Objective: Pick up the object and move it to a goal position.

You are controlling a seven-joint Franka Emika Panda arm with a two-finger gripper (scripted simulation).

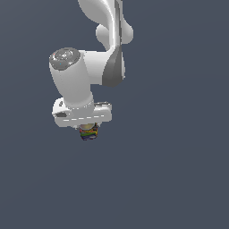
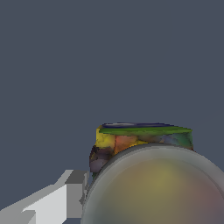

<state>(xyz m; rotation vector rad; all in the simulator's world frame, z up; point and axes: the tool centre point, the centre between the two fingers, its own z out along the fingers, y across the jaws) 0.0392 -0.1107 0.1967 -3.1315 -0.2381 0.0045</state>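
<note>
Up close, the object [image 2: 144, 138] fills much of the frame: a rounded, blurred tan dome nearest the camera, and behind it bands of yellow, red-orange and green, with a thin dark blue rim. One white and grey finger [image 2: 65, 194] of the gripper sits just beside it. Everything behind is plain dark slate grey.

The white arm [image 1: 85, 76] reaches downward, its tool [image 1: 89, 129] pointing down, fingers mostly hidden beneath the hand.

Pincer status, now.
Pincer: fingers are hidden, so open or closed cannot be told; the object sits directly under it, seemingly between them.
</note>
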